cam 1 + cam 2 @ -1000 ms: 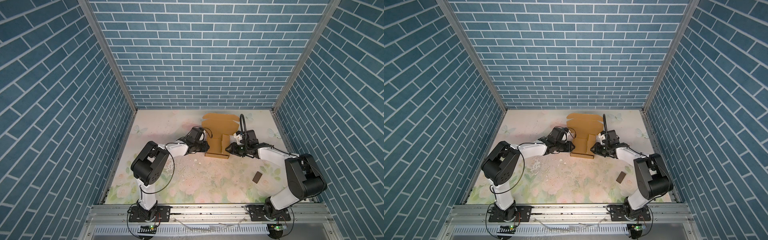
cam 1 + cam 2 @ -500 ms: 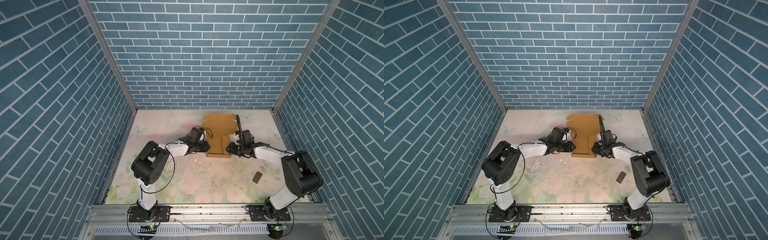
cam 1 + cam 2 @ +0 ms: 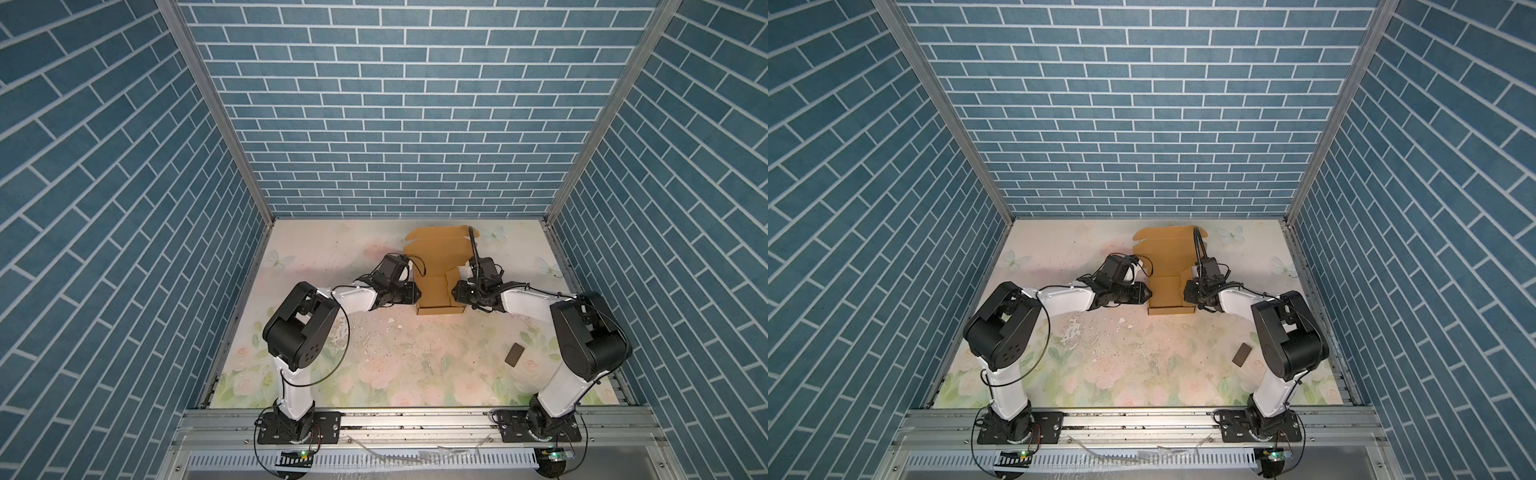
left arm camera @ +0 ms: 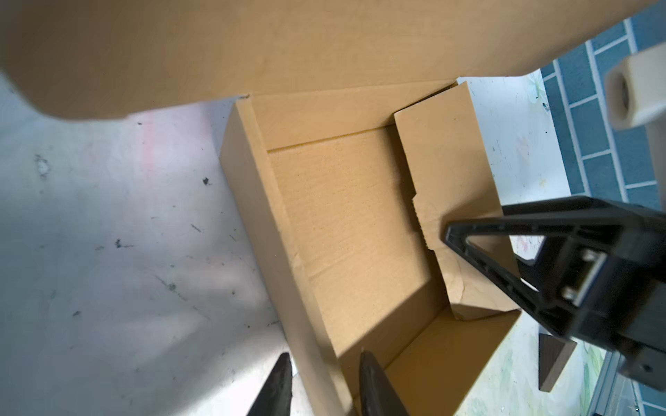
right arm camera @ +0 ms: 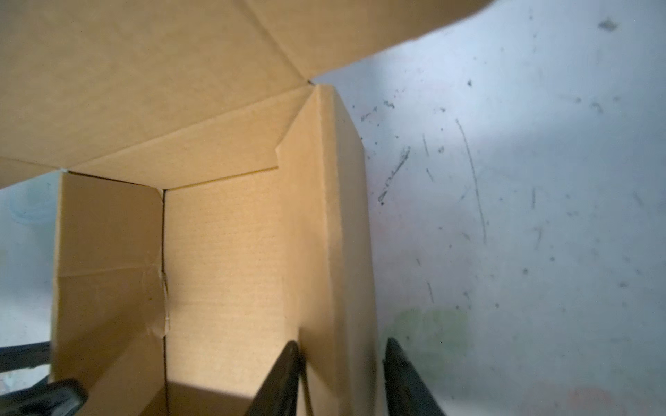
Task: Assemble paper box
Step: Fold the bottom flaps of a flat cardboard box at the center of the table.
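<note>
Floral mat carries the box just right of frame centre in both top views, its side walls loose between the part-closed jaws of left gripper and right gripper, which should squeeze evenly to keep walls square.

Your paper box is matt tan corrugated cardboard w/ fine ribs inside, one flap edge creased & ragged. Under it the table is a printed floral sheet, scuffed, speckled w/ dark marks. Jaws on left gripper & right gripper look matt black plastic. The front rail is bare metal, the walls matt brick-print.
</note>
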`<state>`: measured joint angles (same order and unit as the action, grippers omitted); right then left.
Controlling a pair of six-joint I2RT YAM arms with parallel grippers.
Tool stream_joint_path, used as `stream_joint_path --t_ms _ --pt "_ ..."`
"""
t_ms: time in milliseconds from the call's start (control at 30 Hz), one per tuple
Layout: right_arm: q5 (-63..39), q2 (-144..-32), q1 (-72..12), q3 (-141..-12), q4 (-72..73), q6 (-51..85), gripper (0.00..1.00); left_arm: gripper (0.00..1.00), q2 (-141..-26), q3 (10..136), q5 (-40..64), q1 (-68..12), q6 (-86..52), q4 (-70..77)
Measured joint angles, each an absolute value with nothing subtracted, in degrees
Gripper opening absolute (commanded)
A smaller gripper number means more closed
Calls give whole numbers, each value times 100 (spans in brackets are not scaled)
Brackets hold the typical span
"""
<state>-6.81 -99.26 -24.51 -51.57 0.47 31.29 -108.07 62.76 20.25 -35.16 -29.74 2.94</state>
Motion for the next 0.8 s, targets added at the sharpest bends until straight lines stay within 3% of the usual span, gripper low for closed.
stream_joint_path --t_ms 167,400,800 --pt "-434 -10082 -2477 -5240 -1 3006 19 37 -10807 6276 2058 -3518 -2965 362" --pt "-141 -10239 -2504 -5461 -250 2663 0 47 -10731 6276 2082 -3522 -2928 491" --pt "62 -10267 -2512 -5651 -591 2307 2 57 -9668 6278 2602 -3046 -2209 -467"
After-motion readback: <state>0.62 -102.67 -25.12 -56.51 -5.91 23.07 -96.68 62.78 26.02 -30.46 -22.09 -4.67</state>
